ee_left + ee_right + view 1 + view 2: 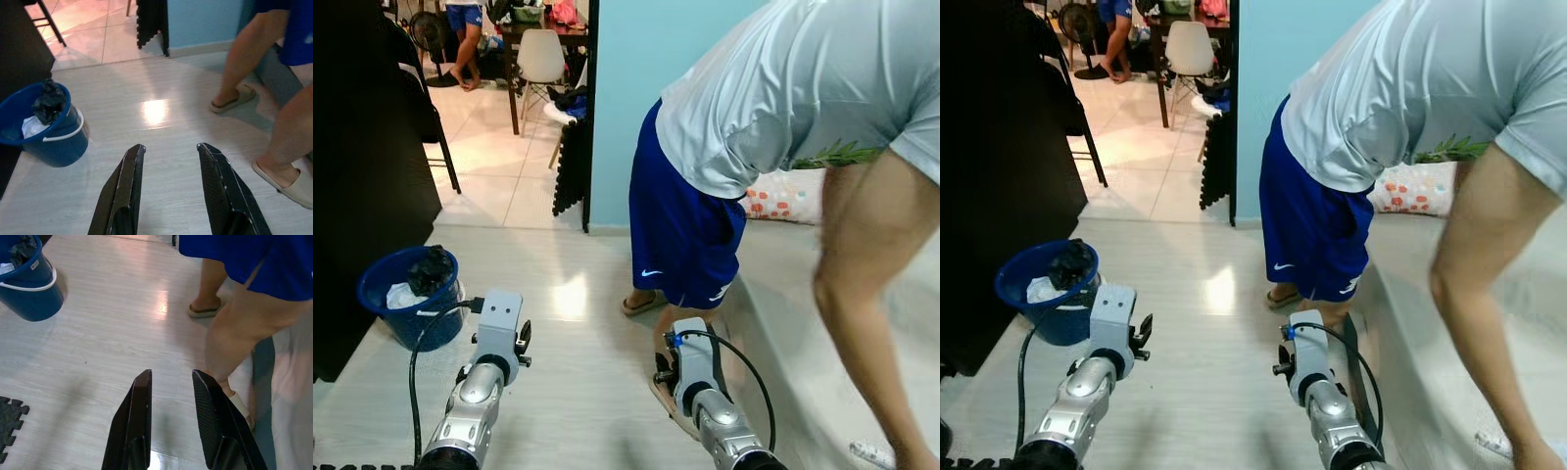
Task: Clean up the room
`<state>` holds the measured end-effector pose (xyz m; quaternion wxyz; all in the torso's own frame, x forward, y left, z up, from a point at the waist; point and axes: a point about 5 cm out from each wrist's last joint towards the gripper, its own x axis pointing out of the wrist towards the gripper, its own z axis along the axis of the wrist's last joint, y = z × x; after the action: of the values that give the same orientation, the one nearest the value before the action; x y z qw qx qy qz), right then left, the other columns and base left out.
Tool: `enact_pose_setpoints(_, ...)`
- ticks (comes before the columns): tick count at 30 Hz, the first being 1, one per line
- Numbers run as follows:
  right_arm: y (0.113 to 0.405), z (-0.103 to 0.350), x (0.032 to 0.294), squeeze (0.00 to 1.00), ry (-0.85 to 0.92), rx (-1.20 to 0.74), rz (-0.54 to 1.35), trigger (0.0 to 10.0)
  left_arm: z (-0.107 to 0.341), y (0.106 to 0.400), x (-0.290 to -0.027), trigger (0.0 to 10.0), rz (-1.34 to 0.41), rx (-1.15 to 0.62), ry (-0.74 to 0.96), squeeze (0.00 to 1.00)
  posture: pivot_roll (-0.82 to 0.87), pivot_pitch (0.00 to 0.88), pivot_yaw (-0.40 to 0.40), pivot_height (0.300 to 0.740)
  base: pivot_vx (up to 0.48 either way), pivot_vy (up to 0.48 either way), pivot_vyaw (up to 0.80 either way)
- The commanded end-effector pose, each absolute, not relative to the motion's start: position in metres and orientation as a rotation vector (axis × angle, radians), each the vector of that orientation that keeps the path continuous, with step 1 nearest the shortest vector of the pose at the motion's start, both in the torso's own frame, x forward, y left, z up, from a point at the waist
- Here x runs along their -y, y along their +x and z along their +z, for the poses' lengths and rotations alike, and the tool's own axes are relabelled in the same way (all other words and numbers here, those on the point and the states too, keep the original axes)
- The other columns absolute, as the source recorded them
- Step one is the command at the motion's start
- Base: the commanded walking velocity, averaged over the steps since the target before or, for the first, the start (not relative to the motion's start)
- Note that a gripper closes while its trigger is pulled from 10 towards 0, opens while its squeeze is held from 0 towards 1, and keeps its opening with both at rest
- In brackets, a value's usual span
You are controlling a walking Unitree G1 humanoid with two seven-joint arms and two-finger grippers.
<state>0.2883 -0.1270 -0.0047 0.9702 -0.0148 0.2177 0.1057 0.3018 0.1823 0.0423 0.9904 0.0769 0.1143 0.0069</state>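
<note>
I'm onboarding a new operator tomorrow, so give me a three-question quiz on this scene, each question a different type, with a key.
1. True or false: the blue bucket stands on the robot's right side.
2. Multiple choice: the person in the grey shirt and blue shorts is (A) sitting on a chair, (B) bending forward, (C) lying on the floor.
3. Short answer: what does the left hand hold, and how do its fingers stand?

Key
1. False. It stands on the pale floor to the robot's left, with a black bag and something white inside.
2. B.
3. Nothing; its fingers are apart above the floor, as are those of the right hand.
</note>
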Motion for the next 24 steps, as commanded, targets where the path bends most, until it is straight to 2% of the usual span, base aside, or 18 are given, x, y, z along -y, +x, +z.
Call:
enact_pose_setpoints(1,0.282,-0.012,0.131,0.00,-0.041,-0.477,0.204,10.0,0.027,0.293,-0.183,10.0,0.009,-0.288,0.171,0.00,0.12,0.000,-0.071,0.740,0.000,0.000,0.00)
enact_pose_setpoints(3,0.282,-0.012,0.131,0.00,-0.041,-0.477,0.204,10.0,0.027,0.293,-0.183,10.0,0.009,-0.288,0.171,0.00,0.12,0.000,-0.071,0.740,0.000,0.000,0.00)
enact_pose_setpoints(6,0.277,-0.019,0.133,0.00,-0.054,-0.538,0.198,10.0,0.008,0.285,-0.182,10.0,-0.002,-0.377,0.159,0.00,0.11,0.000,-0.073,0.740,0.000,0.000,0.00)
enact_pose_setpoints(8,0.265,-0.035,0.141,0.00,-0.020,-0.701,0.122,10.0,-0.014,0.272,-0.182,10.0,-0.013,-0.525,0.126,0.00,0.11,0.000,-0.073,0.740,0.000,0.000,0.00)
enact_pose_setpoints(13,0.250,-0.048,0.151,0.00,0.010,-0.838,0.041,10.0,-0.031,0.259,-0.182,10.0,-0.016,-0.654,0.111,0.00,0.10,0.000,-0.074,0.740,0.000,0.000,0.00)
enact_pose_setpoints(15,0.232,-0.061,0.159,0.00,-0.010,-0.953,0.009,10.0,-0.046,0.244,-0.182,10.0,0.001,-0.764,0.087,0.00,0.10,0.000,-0.067,0.740,0.000,0.000,0.00)
enact_pose_setpoints(24,0.222,-0.068,0.156,0.00,-0.064,-0.994,0.057,10.0,-0.052,0.237,-0.176,10.0,-0.040,-0.804,0.091,0.00,0.10,0.000,-0.057,0.740,0.000,0.000,0.00)
